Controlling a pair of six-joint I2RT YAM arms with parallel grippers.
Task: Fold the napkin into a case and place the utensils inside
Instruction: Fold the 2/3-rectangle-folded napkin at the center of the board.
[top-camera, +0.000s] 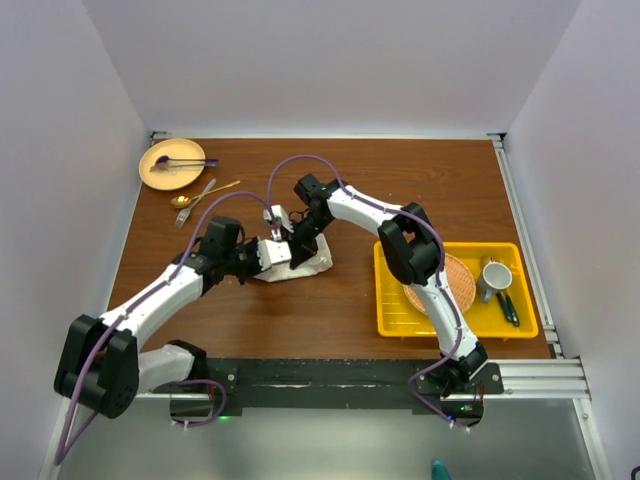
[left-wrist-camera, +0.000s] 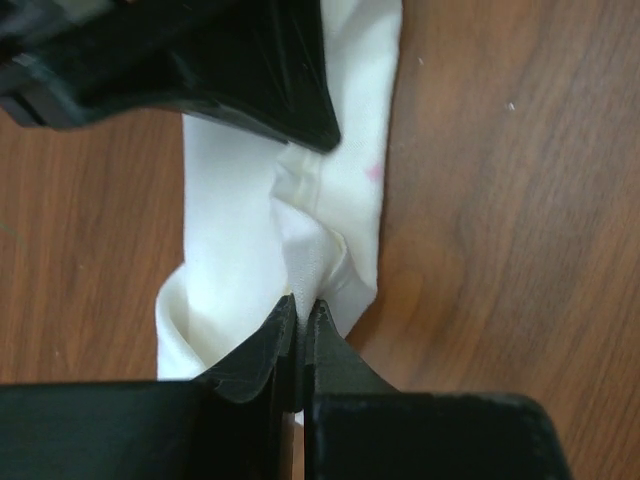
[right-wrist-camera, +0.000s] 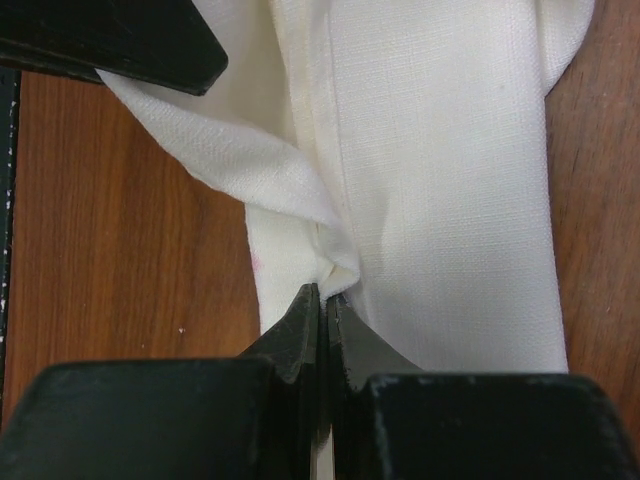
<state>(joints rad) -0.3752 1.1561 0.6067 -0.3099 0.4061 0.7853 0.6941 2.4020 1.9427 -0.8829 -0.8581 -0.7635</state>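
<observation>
The cream-white napkin (top-camera: 312, 262) lies mid-table, folded into a narrow strip (left-wrist-camera: 240, 230). My left gripper (left-wrist-camera: 301, 303) is shut on a raised fold at one end of it. My right gripper (right-wrist-camera: 326, 292) is shut on a crease close beside the left gripper. In the top view the two grippers meet over the cloth, the left gripper (top-camera: 280, 250) from the left and the right gripper (top-camera: 303, 240) from behind. The utensils lie apart at the far left: a gold spoon (top-camera: 183, 200) and a slim second piece (top-camera: 202, 193) beside it.
A tan plate (top-camera: 171, 163) holding a purple utensil stands at the far left corner. On the right, a yellow tray (top-camera: 522, 322) holds a woven orange mat (top-camera: 460, 280), a grey mug (top-camera: 495, 277) and dark green-handled utensils (top-camera: 508, 306).
</observation>
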